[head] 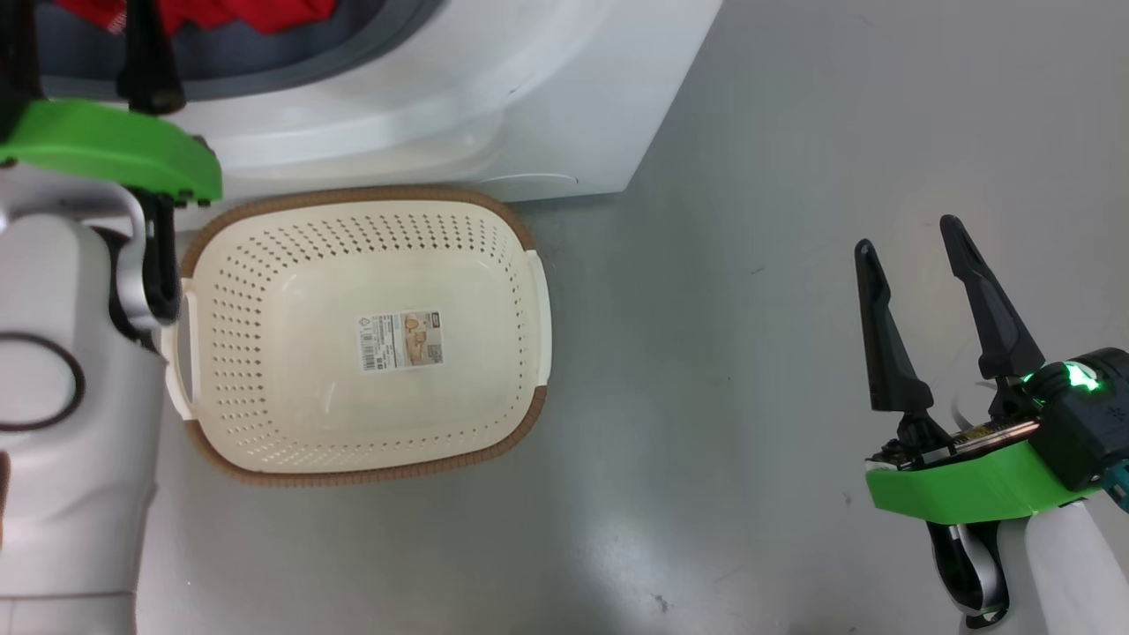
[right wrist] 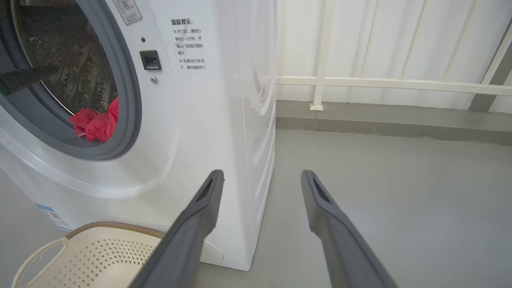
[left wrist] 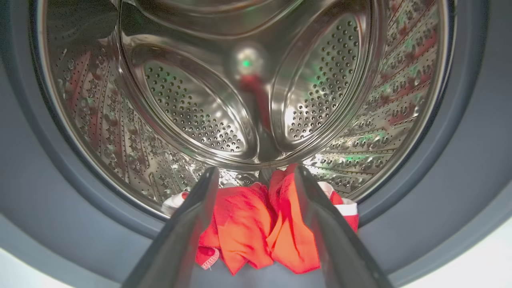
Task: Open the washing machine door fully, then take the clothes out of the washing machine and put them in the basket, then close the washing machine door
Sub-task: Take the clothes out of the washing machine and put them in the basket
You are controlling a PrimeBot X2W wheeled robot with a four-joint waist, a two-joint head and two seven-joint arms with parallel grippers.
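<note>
**Shallow bite could spill the clothes (left wrist: 256,228)**

The washing machine (right wrist: 224,120) gapes, the basket (head: 529,291) empty on the floor just before it. The clothes lie over the drum's (left wrist: 192,112) front lip, between the parted jaws of my left gripper (left wrist: 256,176). If I close on one fold only, the rest may snag on the grey ring (left wrist: 460,160) or drop. My right gripper (head: 908,234) hangs aside, jaws apart.

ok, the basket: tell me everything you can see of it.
The basket is a small rounded-rectangle tub, cream plastic by the look, with perforated walls. A brown woven-look rim runs round the top, broken by a cream handle on each short side. A paper label sits on its bottom. It stands upright and empty on the grey floor, just before the washing machine; whether they touch cannot be told. The left forearm hides part of its left edge in the head view.
</note>
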